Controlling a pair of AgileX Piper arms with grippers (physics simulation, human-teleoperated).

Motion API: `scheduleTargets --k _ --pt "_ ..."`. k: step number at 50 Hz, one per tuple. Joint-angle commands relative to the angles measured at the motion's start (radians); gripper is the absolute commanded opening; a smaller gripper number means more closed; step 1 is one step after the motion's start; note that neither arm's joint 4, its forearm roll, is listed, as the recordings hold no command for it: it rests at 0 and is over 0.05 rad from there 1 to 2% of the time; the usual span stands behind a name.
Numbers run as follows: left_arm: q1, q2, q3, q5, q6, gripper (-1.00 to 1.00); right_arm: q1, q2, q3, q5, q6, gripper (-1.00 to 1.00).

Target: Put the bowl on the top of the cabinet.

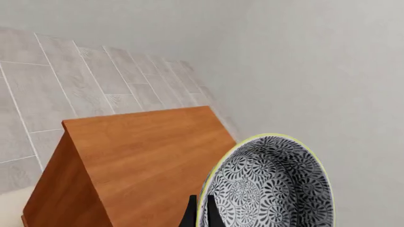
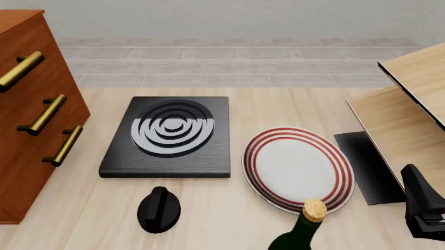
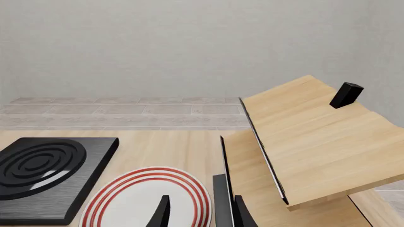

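Bowl held above the cabinet top.
Left wrist: left gripper (image 1: 200, 213) pinches the rim of the bowl (image 1: 268, 187), raised over the cabinet (image 1: 145, 156) top. Front: cabinet at left, burner (image 2: 170, 136), plate (image 2: 297, 167), bottle (image 2: 300, 232) on the table (image 2: 278, 101). Right wrist: right gripper (image 3: 198, 213) spread, holding nothing, over plate and shelf (image 3: 309, 137).
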Motion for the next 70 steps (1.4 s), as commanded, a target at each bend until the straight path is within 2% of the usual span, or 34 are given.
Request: scheduleTargets --k 1,12,27,50,63,66,67,70 --pt "0.032 0.043 -0.023 -0.008 0.018 -1.00 0.000 0.000 0.000 0.000 0.000 1.00" --pt "0.044 0.079 -0.041 -0.015 0.028 -1.00 0.000 0.000 0.000 0.000 0.000 1.00" --pt "0.050 0.134 -0.052 -0.022 0.086 -1.00 0.000 0.000 0.000 0.000 0.000 1.00" --pt "0.037 0.158 -0.054 -0.018 0.129 -1.00 0.000 0.000 0.000 0.000 0.000 1.00" --pt "0.103 0.182 -0.072 -0.032 0.204 -1.00 0.000 0.000 0.000 0.000 0.000 1.00" --pt "0.098 0.198 -0.073 -0.025 0.197 -1.00 0.000 0.000 0.000 0.000 0.000 1.00" --pt "0.121 0.205 -0.079 -0.031 0.206 1.00 0.000 0.000 0.000 0.000 0.000 1.00" --pt "0.133 0.202 -0.083 -0.031 0.209 1.00 0.000 0.000 0.000 0.000 0.000 1.00"
